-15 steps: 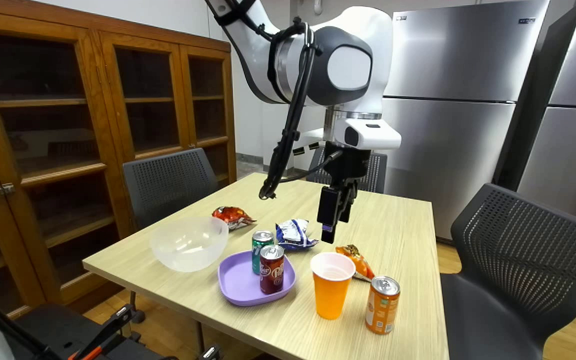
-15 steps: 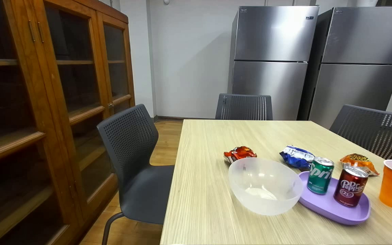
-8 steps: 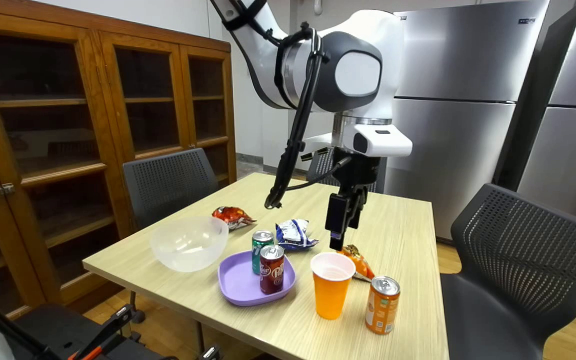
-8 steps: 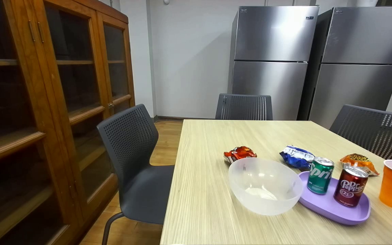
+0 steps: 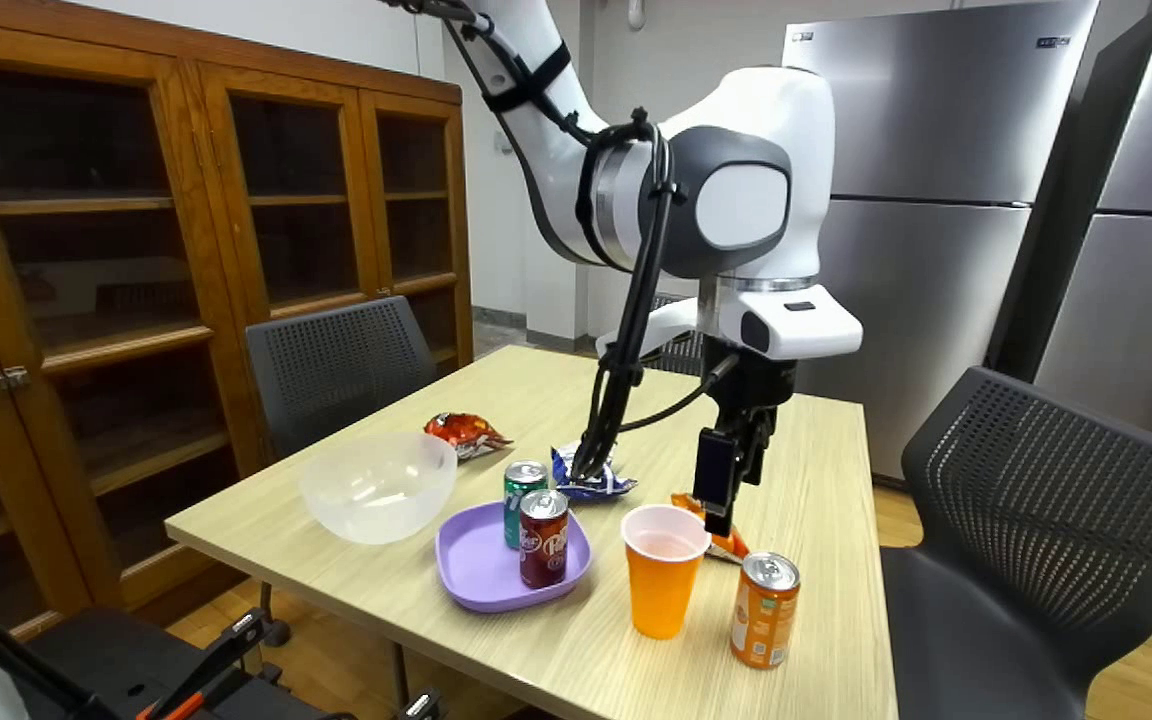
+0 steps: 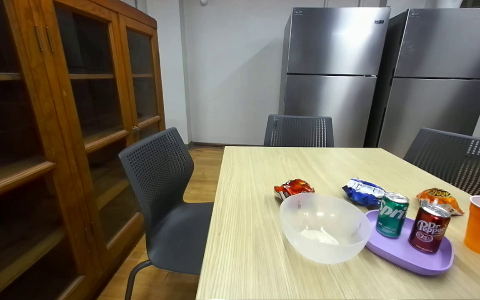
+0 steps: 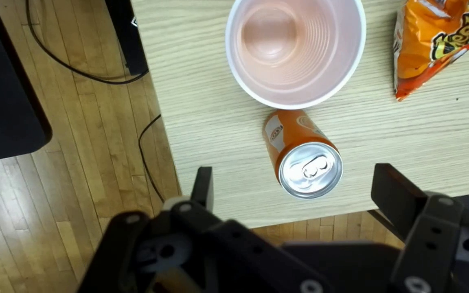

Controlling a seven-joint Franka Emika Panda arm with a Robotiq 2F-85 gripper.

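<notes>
My gripper (image 7: 294, 179) stands open above the table, its two fingers wide apart with nothing held between them. In the wrist view an upright orange can (image 7: 310, 170) lies beyond and below the fingertips, its silver lid showing in the gap between them. The same orange can (image 5: 766, 615) is nearest the table's front corner in an exterior view, lower than my gripper (image 5: 736, 503). Beside it is an orange cup (image 5: 661, 595), pale inside. An orange snack bag (image 7: 430, 44) lies behind the cup, partly covered by the gripper in an exterior view.
A purple tray (image 6: 394, 255) bears a green can (image 6: 392, 216) and a dark red can (image 6: 430, 229). A translucent bowl (image 6: 325, 229) stands beside it. Behind are a red bag (image 6: 294, 188) and a blue bag (image 6: 363, 191). Chairs (image 5: 1056, 520) surround the table (image 5: 536, 380).
In an exterior view the arm has moved right and down, bringing the open gripper lower and closer to the orange can. The objects on the table have not moved.
</notes>
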